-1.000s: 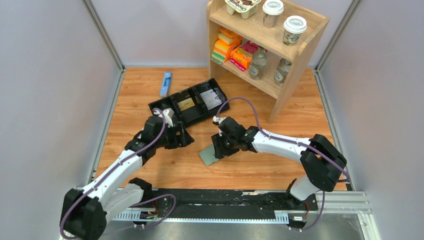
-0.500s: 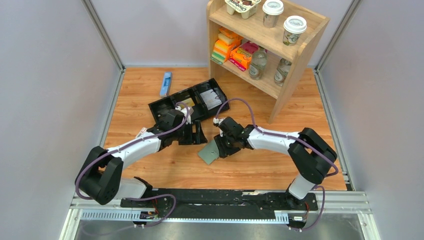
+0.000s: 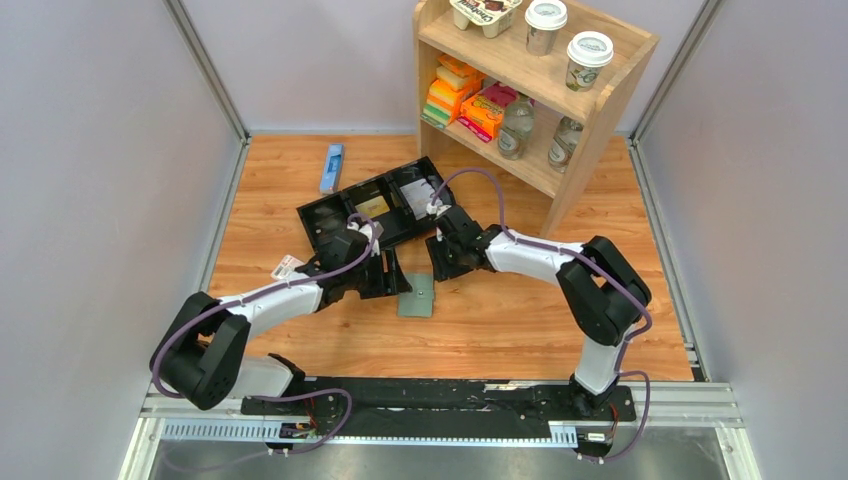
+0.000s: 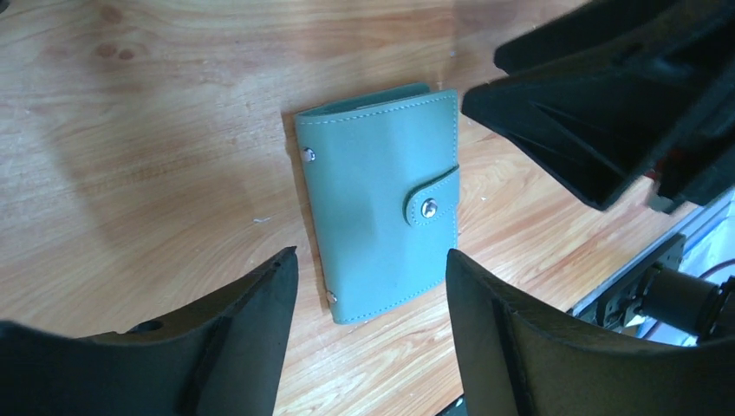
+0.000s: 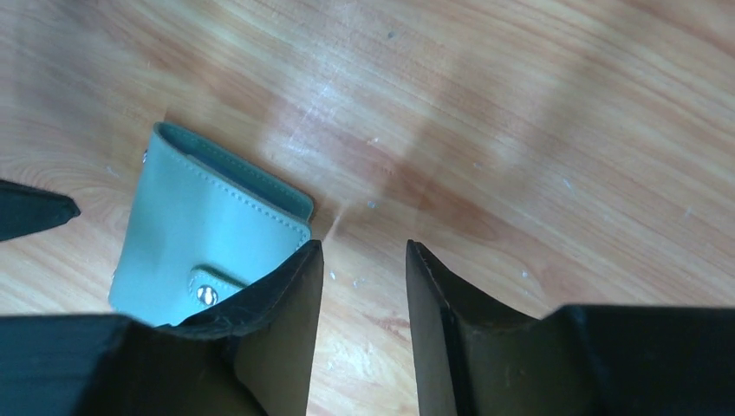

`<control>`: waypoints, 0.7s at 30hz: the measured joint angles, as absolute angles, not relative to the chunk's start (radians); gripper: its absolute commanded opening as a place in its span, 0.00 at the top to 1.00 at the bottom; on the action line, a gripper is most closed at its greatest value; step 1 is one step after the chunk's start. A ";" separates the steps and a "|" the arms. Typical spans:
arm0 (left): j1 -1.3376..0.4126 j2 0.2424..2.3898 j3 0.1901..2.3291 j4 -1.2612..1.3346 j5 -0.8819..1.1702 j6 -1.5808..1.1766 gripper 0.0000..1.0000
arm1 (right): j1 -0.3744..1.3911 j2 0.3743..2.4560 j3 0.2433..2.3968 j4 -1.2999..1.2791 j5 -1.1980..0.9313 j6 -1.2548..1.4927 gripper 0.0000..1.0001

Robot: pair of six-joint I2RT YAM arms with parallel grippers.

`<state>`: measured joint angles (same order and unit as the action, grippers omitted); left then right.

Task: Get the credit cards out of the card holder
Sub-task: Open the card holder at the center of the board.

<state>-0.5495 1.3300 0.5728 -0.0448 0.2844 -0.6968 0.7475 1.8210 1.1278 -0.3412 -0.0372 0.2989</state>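
The grey-green card holder (image 3: pixel 416 297) lies flat on the wooden table, folded shut with its tab snapped (image 4: pixel 381 199). The credit cards are hidden. My left gripper (image 3: pixel 393 277) hovers just left of the holder, open, and its fingertips frame the holder's near end in the left wrist view (image 4: pixel 371 253). My right gripper (image 3: pixel 441 264) is just behind and to the right of the holder, open with only bare wood between its fingers (image 5: pixel 364 247). One right finger (image 5: pixel 277 295) overlaps the holder's corner (image 5: pixel 208 230) in the right wrist view. Neither gripper holds anything.
A black three-compartment tray (image 3: pixel 322 216) sits right behind both grippers, with flat items in two compartments. A pink-and-white packet (image 3: pixel 287 266) lies beside the left arm. A blue object (image 3: pixel 332 167) lies at the back left. A wooden shelf unit (image 3: pixel 592 108) stands at the back right.
My right gripper has moved away from the card holder and pulled back toward the tray. The holder now lies flat. My left gripper has moved right to it. Both grippers have narrowed.
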 measured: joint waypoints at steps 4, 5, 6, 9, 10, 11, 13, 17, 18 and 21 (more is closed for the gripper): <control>-0.550 1.330 0.563 -0.033 0.258 -0.732 0.42 | 0.758 1.763 1.106 -0.356 -0.037 0.317 0.57; -0.550 1.333 0.563 -0.032 0.255 -0.737 0.43 | 0.766 1.737 1.097 -0.360 -0.038 0.325 0.58; -0.550 1.338 0.563 -0.028 0.254 -0.743 0.44 | 0.775 1.722 1.093 -0.360 -0.040 0.333 0.59; -0.550 1.365 0.563 -0.019 0.252 -0.756 0.45 | 0.823 1.691 1.092 -0.356 -0.048 0.360 0.62; -0.550 1.380 0.563 -0.017 0.252 -0.759 0.45 | 0.837 1.690 1.092 -0.355 -0.052 0.369 0.63; -0.550 1.396 0.564 -0.018 0.252 -0.762 0.45 | 0.852 1.691 1.092 -0.356 -0.055 0.377 0.64; -0.549 1.422 0.565 -0.019 0.260 -0.775 0.46 | 0.876 1.699 1.093 -0.360 -0.056 0.390 0.65; -0.550 1.437 0.582 -0.026 0.259 -0.784 0.47 | 0.908 1.748 1.124 -0.365 -0.057 0.406 0.65; -0.550 1.440 0.585 -0.027 0.259 -0.784 0.48 | 0.911 1.763 1.132 -0.366 -0.057 0.409 0.65; -0.550 1.447 0.592 -0.035 0.260 -0.787 0.48 | 0.918 1.798 1.154 -0.387 -0.045 0.419 0.62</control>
